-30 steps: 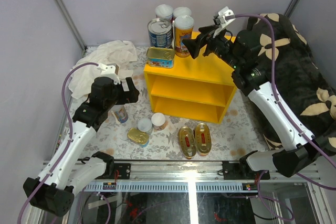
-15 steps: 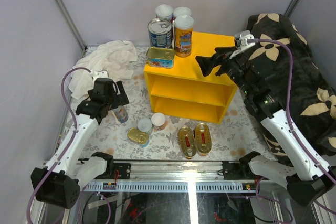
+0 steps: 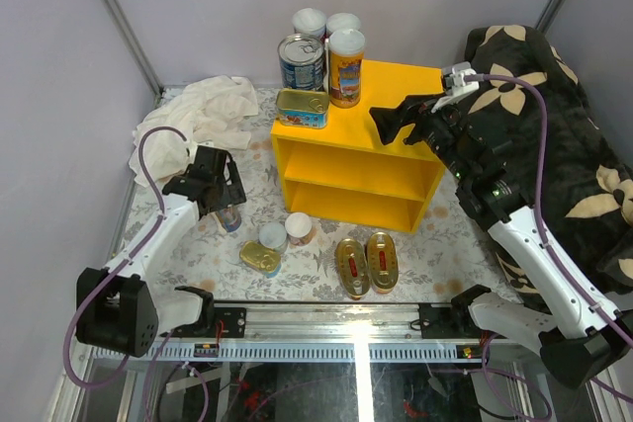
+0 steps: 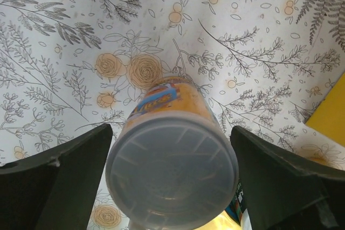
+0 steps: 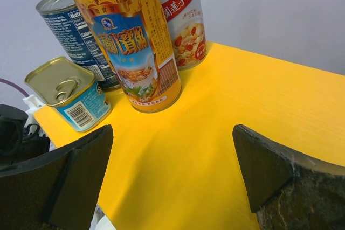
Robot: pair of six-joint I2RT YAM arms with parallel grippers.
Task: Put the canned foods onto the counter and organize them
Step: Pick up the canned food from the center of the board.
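The yellow counter (image 3: 396,106) carries a blue-labelled steel can (image 3: 301,61), a tall yellow can (image 3: 345,68), two white-lidded cans (image 3: 310,23) behind them and a rectangular tin (image 3: 302,107). On the floral floor stand a tall orange can (image 3: 228,214), two small tins (image 3: 273,237), a gold oval tin (image 3: 259,257) and two oval tins (image 3: 352,266). My left gripper (image 3: 220,190) hangs over the tall orange can (image 4: 172,171), open, one finger close on each side of its lid. My right gripper (image 3: 391,124) is open over the counter's bare top (image 5: 215,133), empty.
A crumpled white cloth (image 3: 193,116) lies at the back left of the floor. A dark cushion with pale leaf shapes (image 3: 564,126) fills the right side behind my right arm. Grey walls close the back and both sides.
My left gripper has come down and forward over the tall orange can, its fingers drawing slightly inward. My right gripper has drawn back from the cans on the counter, to the right and lower.
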